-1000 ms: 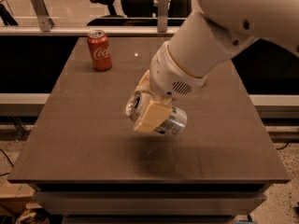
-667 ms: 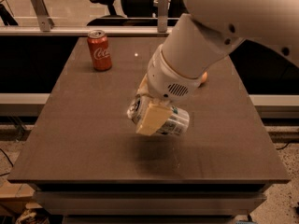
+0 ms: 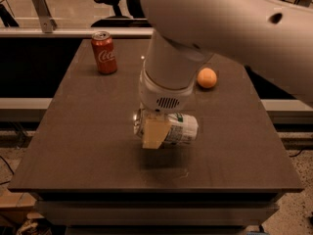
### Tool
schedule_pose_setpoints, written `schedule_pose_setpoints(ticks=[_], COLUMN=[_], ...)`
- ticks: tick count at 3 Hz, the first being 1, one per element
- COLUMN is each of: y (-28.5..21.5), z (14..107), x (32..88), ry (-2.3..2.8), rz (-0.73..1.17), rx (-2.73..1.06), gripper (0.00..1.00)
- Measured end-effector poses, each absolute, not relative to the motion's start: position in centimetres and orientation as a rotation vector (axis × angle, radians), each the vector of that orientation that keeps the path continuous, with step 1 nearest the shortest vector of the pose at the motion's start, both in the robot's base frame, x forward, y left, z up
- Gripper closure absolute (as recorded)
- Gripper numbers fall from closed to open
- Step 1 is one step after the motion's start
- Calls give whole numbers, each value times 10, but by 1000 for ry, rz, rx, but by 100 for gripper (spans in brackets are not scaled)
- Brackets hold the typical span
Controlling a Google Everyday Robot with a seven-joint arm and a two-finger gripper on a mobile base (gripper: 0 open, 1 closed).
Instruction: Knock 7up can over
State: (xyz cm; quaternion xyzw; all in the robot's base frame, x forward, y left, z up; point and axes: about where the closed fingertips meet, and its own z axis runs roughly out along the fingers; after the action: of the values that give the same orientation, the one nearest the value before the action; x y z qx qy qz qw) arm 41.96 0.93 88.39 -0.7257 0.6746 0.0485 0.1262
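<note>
The 7up can (image 3: 178, 129) is silver-white with green lettering and lies on its side at the middle of the dark table (image 3: 73, 146), its top end pointing left. My gripper (image 3: 152, 131) comes down from the big white arm (image 3: 171, 77) and is closed around the can's left half. One cream-coloured finger (image 3: 154, 133) lies across the can's front; the other finger is hidden behind the can. A shadow lies on the table just in front of the can. I cannot tell whether the can rests on the table or hangs just above it.
A red Coca-Cola can (image 3: 104, 52) stands upright at the table's back left. An orange ball (image 3: 207, 78) lies at the back right, behind the arm. A rail and office chairs stand beyond the far edge. The table's front edge is near the camera.
The can has turned in my gripper from tilted to lying flat. The arm has shifted, and the orange ball behind it is now fully in sight.
</note>
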Motion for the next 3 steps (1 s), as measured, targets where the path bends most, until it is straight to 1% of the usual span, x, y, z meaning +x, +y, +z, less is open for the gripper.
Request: schedule_pose_setpoints(ticks=[2,3], y=[9,9], z=[866,853], x=[416,414], ry=[2022,2024], rz=[-81,-104], rx=[-2223,-2240], gripper=[100,100])
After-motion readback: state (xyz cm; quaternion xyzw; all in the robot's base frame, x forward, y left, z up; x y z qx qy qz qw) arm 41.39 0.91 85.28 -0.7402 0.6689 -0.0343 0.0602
